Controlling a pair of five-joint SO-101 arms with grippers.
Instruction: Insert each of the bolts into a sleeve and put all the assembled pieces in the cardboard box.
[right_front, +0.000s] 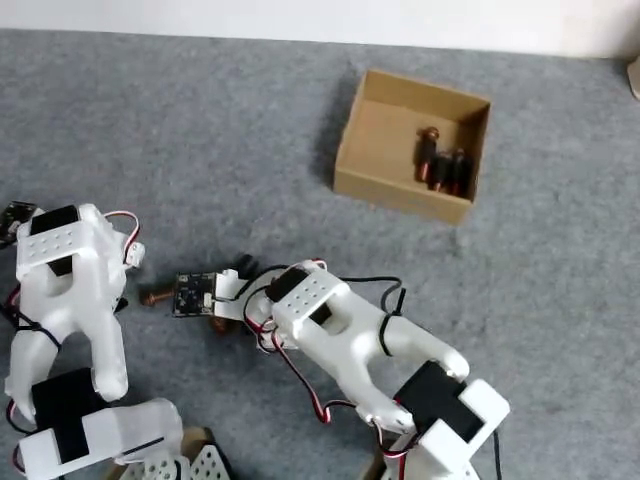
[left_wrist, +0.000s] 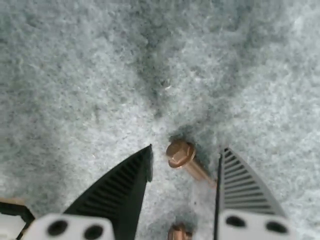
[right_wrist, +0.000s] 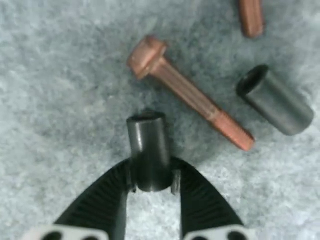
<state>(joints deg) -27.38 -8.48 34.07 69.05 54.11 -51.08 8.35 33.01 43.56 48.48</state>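
Your right gripper (right_wrist: 152, 175) is closed on a dark sleeve (right_wrist: 147, 145). Its fingers pinch the sleeve's rear end and the open mouth points away from the wrist. Just past that mouth a loose bolt (right_wrist: 187, 92) lies flat on the grey mat (right_wrist: 60, 100), with a narrow gap between it and the sleeve's rim. A second sleeve (right_wrist: 275, 100) lies near the bolt's threaded tip, and another bolt's end (right_wrist: 250, 17) lies a little beyond. Your left gripper (left_wrist: 186, 152) is partly open and holds nothing. Its fingers straddle a hex-headed bolt (left_wrist: 181, 155), with some mat showing between the head and the dark finger (left_wrist: 127, 185). The shank runs toward the other finger, and you cannot tell whether they touch. A further bolt head (left_wrist: 179, 232) lies closer to the wrist. In the high view, both arms and a copper bolt (right_front: 153, 297) between them sit well apart from the cardboard box (right_front: 400, 198), off its near-left corner, and a broad stretch of mat leads up to the box's near wall. Inside the box, the assembled pieces (right_front: 440, 160) lie by the right-hand wall, and the floor on the left side of the box is open.
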